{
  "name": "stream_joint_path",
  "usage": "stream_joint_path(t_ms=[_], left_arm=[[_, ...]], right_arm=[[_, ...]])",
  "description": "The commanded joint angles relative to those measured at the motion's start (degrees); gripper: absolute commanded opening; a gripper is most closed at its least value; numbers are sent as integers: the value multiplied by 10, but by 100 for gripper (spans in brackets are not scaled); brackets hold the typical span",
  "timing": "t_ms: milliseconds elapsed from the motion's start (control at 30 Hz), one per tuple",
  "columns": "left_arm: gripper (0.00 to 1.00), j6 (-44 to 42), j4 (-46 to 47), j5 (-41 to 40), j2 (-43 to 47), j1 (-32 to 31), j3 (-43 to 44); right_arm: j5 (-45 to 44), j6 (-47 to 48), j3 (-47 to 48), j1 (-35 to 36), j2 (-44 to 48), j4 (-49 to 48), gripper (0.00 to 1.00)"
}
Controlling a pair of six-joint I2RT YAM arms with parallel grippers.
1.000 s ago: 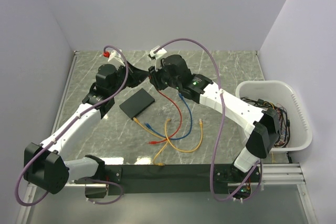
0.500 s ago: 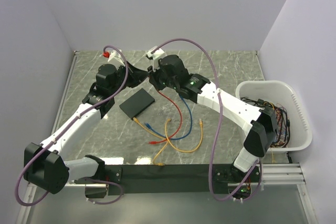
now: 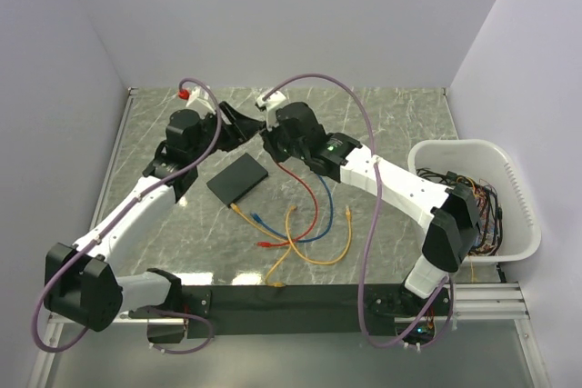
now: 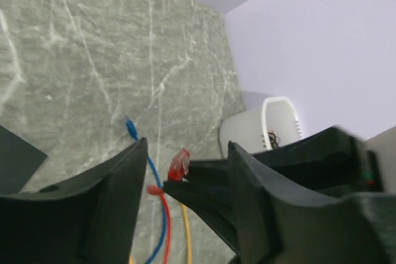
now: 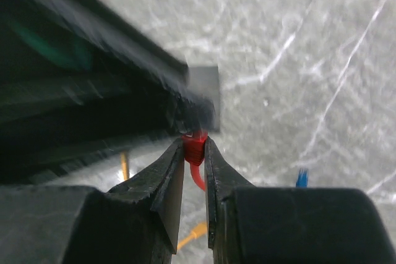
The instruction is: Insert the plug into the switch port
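Right gripper (image 5: 194,153): pinched almost closed on the red plug (image 5: 196,148), with its red cable (image 3: 306,190) hanging to the table (image 3: 409,124).
Left gripper (image 4: 185,148): jaws spread wide, holding nothing. The red plug sits in the gap between them.
Switch (image 3: 238,178): flat on the table, just nearer than both grippers.
Nearby: blue cable (image 3: 329,213) and yellow cable (image 3: 338,247) lie loose beside it. The white tub (image 3: 473,147) is far right.

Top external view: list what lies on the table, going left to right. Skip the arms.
switch → crossing of the loose cables → lone yellow cable end → white tub
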State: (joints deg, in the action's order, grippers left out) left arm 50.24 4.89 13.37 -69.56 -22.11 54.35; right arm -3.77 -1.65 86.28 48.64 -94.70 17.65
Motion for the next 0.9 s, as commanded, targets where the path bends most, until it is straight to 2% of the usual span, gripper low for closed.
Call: stream_joint_path(t_ms=[0,67,133,200,267,467,700,867], left_arm=[[63,0,24,29,-1,36,-12],[69,1,47,44,1,69,-29],[70,0,57,55,0,92,-50],[71,-17,79,62,-7,133,-71],[71,-25,92,64,-12,146,-89],[71,-58,155,82,-57,194,-122],[70,-51,266,130,-130,219,-163],[68,-61,294,148,-193,219,-166]], right_arm=[[-5,-13,-29,1,24,7,0],[10,-28,-30,3,14,33,0],[35,-41,-32,2,-3,55,0],[79,-55,-37,6,-32,69,0],[104,-63,-34,10,-60,77,0],[132,-69,-2,57,-131,87,0],[161,-89,5,68,-179,75,0],[156,-88,29,68,-212,78,0]])
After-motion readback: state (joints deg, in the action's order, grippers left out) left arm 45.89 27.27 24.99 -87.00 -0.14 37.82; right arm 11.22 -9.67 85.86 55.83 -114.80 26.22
